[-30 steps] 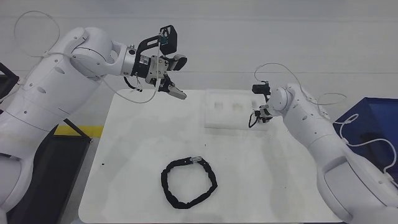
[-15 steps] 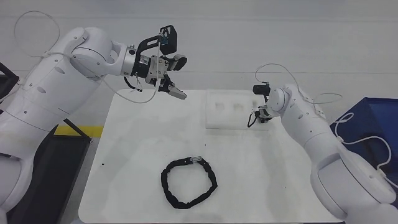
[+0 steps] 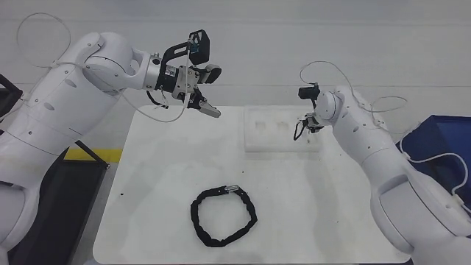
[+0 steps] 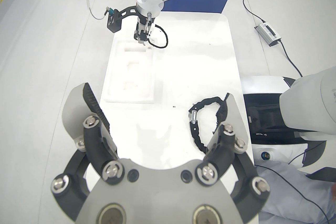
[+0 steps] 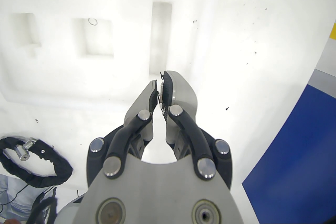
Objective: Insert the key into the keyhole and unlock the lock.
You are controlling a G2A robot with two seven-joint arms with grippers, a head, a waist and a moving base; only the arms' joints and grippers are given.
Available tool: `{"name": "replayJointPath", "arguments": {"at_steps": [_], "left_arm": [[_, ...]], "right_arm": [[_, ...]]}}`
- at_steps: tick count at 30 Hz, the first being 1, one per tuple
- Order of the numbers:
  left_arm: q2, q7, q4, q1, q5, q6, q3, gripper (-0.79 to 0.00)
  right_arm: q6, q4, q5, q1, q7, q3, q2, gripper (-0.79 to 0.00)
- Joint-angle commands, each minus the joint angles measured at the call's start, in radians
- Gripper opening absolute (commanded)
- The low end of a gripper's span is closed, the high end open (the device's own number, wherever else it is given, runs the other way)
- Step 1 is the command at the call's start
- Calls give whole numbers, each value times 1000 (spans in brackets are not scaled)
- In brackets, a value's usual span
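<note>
The black fabric-covered chain lock (image 3: 223, 217) lies in a loop at the front middle of the white table (image 3: 162, 191), its silver lock cylinder (image 3: 232, 189) at the loop's far side. My right gripper (image 3: 301, 132) hangs over the right end of the white foam tray (image 3: 272, 129). In the right wrist view it (image 5: 159, 78) is shut on a thin metal key (image 5: 159, 100), seen edge-on between the pads, just above a narrow slot (image 5: 160, 36). My left gripper (image 3: 208, 110) is open and holds nothing, raised over the table's back left; the lock (image 4: 199, 130) lies beyond its fingers.
The foam tray has several recessed pockets, and one holds a small metal ring (image 5: 92, 21). A blue bin (image 3: 441, 147) stands off the table's right side. A power adapter (image 4: 268, 30) and cables lie on the floor beyond the table.
My right gripper has lifted slightly and shifted toward the back over the foam tray's right end. The left arm and the chain lock have stayed put.
</note>
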Motion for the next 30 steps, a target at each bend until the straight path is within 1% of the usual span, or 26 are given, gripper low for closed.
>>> {"name": "replayJointPath", "arguments": {"at_steps": [1, 6, 8, 11, 14, 17, 20, 23, 26, 30], "left_arm": [[0, 0, 0, 0, 0, 0, 0, 0], [0, 0, 0, 0, 0, 0, 0, 0], [0, 0, 0, 0, 0, 0, 0, 0], [0, 0, 0, 0, 0, 0, 0, 0], [0, 0, 0, 0, 0, 0, 0, 0], [0, 0, 0, 0, 0, 0, 0, 0], [0, 0, 0, 0, 0, 0, 0, 0], [0, 0, 0, 0, 0, 0, 0, 0], [0, 0, 0, 0, 0, 0, 0, 0], [0, 0, 0, 0, 0, 0, 0, 0]], "right_arm": [[2, -38, -3, 2, 25, 11, 10, -785], [22, -189, -28, -21, 105, 54, 52, -785], [46, -277, -40, -47, 136, 84, 77, -785], [82, -450, -69, -109, 180, 151, 124, -785], [118, -668, -146, -207, 208, 239, 180, -785], [125, -900, -193, -341, 246, 357, 234, -785], [114, -1094, -176, -471, 286, 484, 272, -785], [96, -1252, -113, -579, 304, 606, 297, -785], [90, -1361, -57, -665, 292, 715, 314, -785], [55, -1417, 188, -759, 253, 873, 322, -785]]}}
